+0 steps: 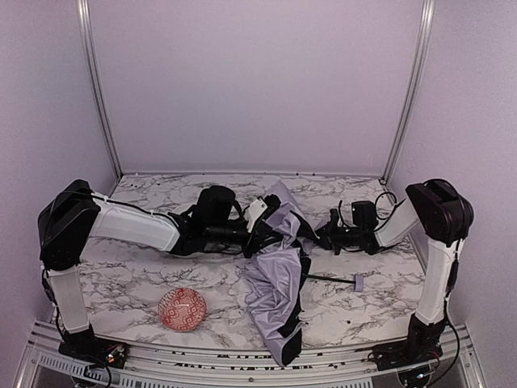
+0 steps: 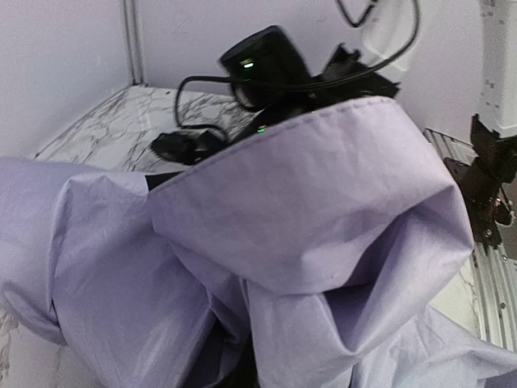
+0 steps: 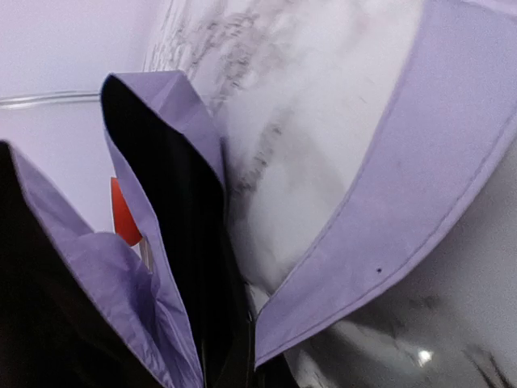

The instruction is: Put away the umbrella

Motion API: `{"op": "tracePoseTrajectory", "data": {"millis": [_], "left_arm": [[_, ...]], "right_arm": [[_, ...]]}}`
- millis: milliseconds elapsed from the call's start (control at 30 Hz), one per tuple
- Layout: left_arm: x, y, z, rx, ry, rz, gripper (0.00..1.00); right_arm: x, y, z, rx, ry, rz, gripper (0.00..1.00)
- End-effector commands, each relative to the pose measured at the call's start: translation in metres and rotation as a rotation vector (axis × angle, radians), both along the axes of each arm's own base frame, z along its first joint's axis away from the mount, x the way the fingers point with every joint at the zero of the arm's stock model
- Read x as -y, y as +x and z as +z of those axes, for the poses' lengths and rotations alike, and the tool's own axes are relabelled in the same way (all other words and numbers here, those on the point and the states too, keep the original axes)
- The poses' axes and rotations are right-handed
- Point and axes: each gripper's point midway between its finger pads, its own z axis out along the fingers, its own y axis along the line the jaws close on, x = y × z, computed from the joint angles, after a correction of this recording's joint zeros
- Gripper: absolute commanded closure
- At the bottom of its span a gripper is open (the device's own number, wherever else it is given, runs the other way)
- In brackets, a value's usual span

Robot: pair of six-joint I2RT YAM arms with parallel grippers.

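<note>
The umbrella lies half collapsed in the middle of the marble table, a heap of pale lavender fabric with black ribs. Its thin black shaft runs right to a small lavender knob handle. My left gripper is at the upper left of the fabric, and my right gripper is at its upper right edge. In the left wrist view the umbrella's fabric fills most of the lower frame and hides the fingers. In the right wrist view, folds of the umbrella converge at the bottom where the jaws pinch them.
A red patterned bowl sits on the table at the front left of the umbrella. Walls and metal posts enclose the table on the back and sides. The right arm's wrist shows beyond the fabric.
</note>
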Motion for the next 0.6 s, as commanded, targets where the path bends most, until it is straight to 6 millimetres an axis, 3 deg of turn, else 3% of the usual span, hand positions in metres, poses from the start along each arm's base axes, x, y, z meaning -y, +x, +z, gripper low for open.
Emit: {"op": "tracePoseTrajectory", "data": {"millis": [0, 200, 333, 400, 567], "left_arm": [[0.016, -0.071, 0.076, 0.175, -0.178, -0.362, 1.0], [0.019, -0.101, 0.083, 0.096, -0.235, -0.557, 1.0], [0.022, -0.103, 0.083, 0.017, -0.242, -0.575, 1.0], [0.024, -0.101, 0.081, -0.013, -0.238, -0.563, 1.0], [0.03, -0.091, 0.067, -0.11, -0.216, -0.509, 1.0]], "right_arm": [[-0.012, 0.032, 0.024, 0.201, -0.056, 0.126, 1.0], [-0.039, 0.063, 0.074, 0.432, -0.061, 0.256, 1.0], [-0.06, 0.075, 0.102, 0.533, -0.02, 0.322, 1.0], [-0.064, 0.085, 0.103, 0.541, -0.01, 0.322, 1.0], [-0.074, 0.112, 0.072, 0.483, -0.032, 0.32, 1.0]]}}
